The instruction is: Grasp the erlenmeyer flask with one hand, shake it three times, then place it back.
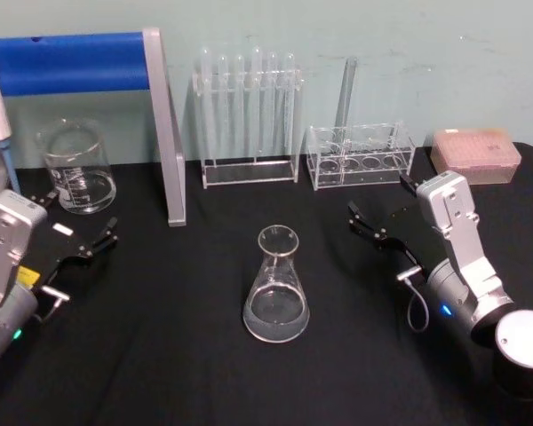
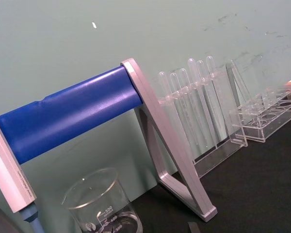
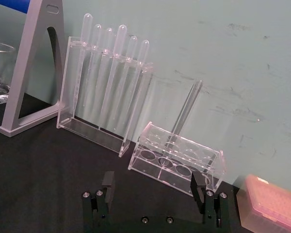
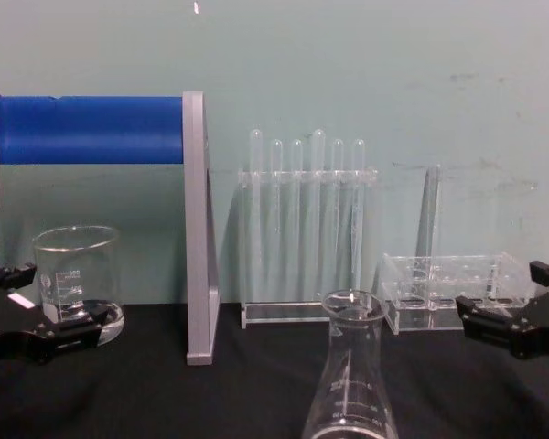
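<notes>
**Inspector:** Count the items, left to right.

**Assistant:** On the black table (image 1: 160, 355): one left gripper (image 1: 82, 224) at the left edge, one glass beaker (image 1: 75, 166) behind it, one stand with a blue roller (image 1: 71, 62) and grey end plate, one tall rack (image 1: 249, 115) holding six test tubes, one erlenmeyer flask (image 1: 276, 286), one low clear rack (image 1: 360, 155) with a single tube (image 1: 345, 93) leaning in it, one right gripper (image 1: 384, 213), and one pink tip box (image 1: 475, 153) at the far right.

**Inspector:** Position of the flask?

**Assistant:** Centre of the table, in front of the two racks, between the grippers and well apart from both. Nothing touches it.

**Inspector:** Orientation?

**Assistant:** Upright. Its long axis is vertical, wide base flat on the table, narrow neck and flared rim pointing up. The chest view shows white graduation marks on the side facing the robot.

**Inspector:** Left gripper's jaws?

**Assistant:** Spread apart, holding nothing, pointing forward and inward near the beaker without touching it. A white tag shows on it.

**Inspector:** Right gripper's jaws?

**Assistant:** Also parted and holding nothing. The right wrist view shows the two fingers (image 3: 107, 187) set wide, aimed toward the low rack.
</notes>
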Controlling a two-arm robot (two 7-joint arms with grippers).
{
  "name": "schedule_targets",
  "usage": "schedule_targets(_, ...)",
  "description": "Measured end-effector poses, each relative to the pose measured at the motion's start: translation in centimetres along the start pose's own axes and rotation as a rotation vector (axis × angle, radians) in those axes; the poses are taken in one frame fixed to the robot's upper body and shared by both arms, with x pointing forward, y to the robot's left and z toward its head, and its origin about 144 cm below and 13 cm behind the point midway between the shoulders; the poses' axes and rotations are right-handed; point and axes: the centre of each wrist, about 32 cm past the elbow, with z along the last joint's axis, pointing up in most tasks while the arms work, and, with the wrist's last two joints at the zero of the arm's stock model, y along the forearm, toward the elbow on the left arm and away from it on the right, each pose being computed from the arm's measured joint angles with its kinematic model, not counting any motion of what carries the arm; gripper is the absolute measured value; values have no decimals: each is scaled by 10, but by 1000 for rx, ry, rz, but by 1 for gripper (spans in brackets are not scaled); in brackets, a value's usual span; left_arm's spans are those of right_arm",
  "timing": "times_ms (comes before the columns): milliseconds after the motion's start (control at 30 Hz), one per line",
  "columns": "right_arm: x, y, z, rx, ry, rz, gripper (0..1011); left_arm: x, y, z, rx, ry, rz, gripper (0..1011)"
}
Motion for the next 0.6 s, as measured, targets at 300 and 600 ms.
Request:
schedule_targets(300, 0, 0, 0, 0, 0, 0, 1002, 0, 0, 0, 0, 0, 0, 1001)
schedule_targets(600, 0, 0, 0, 0, 0, 0, 1002, 0, 0, 0, 0, 0, 0, 1001)
